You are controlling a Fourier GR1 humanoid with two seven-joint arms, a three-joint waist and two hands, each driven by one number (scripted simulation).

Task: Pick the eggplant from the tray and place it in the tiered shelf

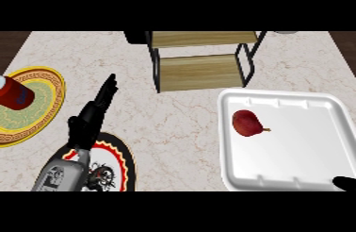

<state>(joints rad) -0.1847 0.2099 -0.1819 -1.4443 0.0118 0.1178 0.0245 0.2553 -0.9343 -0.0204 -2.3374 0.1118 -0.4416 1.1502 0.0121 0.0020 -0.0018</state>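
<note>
1. The right hand [345,183] shows only as a small black part at the near right corner, at the edge of the tray [327,108]. I cannot tell how its fingers stand.
2. The left hand [94,111] is at the near left, fingers straight and released, holding nothing. It lies over the counter [181,127], between 2 patterned plates: a near plate [122,153] with a red and yellow rim, partly under the forearm, and a yellow plate [42,101] at the far left.
3. The eggplant [247,123] lies in the left half of the white tray, apart from both hands. In my judgement the pick is not yet begun. The right hand is the closer one; it should come from above, close around the thick body and lift straight over the rim.
4. The tiered shelf [201,61] stands far, just beyond the tray's left corner. Its top is cut off, so how many tiers it has is hard to tell.
5. A red and white can [14,94] on the yellow plate is cut by the left edge.
</note>
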